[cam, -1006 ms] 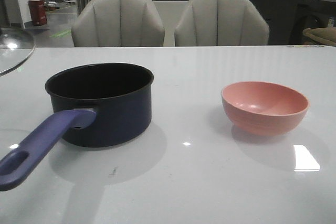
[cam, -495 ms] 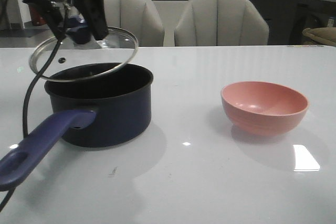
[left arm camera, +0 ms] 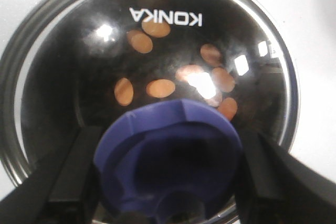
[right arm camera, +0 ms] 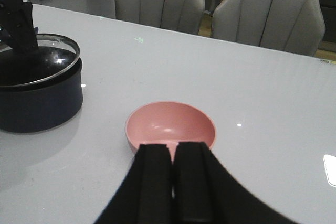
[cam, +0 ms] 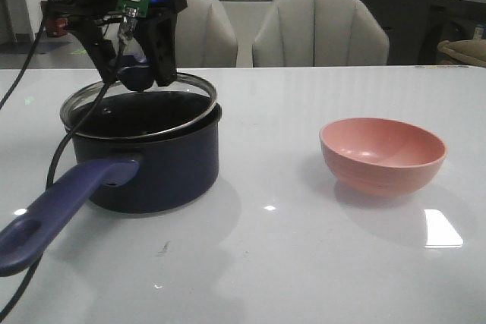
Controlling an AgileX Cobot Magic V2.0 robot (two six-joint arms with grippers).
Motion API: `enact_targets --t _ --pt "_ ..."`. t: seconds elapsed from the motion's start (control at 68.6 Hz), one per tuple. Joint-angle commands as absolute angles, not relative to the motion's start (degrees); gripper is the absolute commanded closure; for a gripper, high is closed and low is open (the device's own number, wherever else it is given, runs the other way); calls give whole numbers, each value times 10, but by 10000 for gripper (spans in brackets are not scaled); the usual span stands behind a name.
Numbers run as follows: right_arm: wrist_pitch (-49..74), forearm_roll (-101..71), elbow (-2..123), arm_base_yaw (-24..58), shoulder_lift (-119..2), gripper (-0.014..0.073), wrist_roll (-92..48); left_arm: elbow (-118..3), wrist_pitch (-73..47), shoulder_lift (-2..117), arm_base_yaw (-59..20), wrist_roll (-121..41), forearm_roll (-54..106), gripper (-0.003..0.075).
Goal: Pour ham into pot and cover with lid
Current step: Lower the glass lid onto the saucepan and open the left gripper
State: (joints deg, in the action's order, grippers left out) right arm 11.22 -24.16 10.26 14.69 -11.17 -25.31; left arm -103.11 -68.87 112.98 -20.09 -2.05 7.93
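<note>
The dark navy pot (cam: 152, 165) with its long purple-blue handle (cam: 57, 214) stands left of centre on the table. My left gripper (cam: 137, 73) is shut on the dark blue knob (left arm camera: 168, 161) of the glass lid (cam: 137, 111), which sits slightly tilted on the pot's rim. Through the lid, the left wrist view shows several orange-pink ham chunks (left arm camera: 160, 87) on the pot's bottom. My right gripper (right arm camera: 172, 150) is shut and empty, held on the near side of the pink bowl (right arm camera: 170, 127). The pot (right arm camera: 37, 98) also shows in the right wrist view.
The pink bowl (cam: 382, 153) stands empty at the right of the white table (cam: 304, 248). Two grey chairs (cam: 250, 32) stand behind the table's far edge. The left arm's cable (cam: 53, 165) hangs beside the pot.
My left gripper has carried the lid in from the far left and lowered it from above the pot onto the rim. The bowl has not moved.
</note>
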Motion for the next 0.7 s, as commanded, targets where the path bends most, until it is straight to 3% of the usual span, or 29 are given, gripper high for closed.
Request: enact_targets --t 0.0,0.175,0.685 --pt "71 -246 118 148 -115 444 -259 -1051 -666 1104 -206 -21 95 355" --pt "71 -246 118 148 -115 444 -259 -1051 -689 1116 -206 -21 103 215" --pt "71 -246 118 148 -115 444 -259 -1082 -728 1120 -206 -21 90 186"
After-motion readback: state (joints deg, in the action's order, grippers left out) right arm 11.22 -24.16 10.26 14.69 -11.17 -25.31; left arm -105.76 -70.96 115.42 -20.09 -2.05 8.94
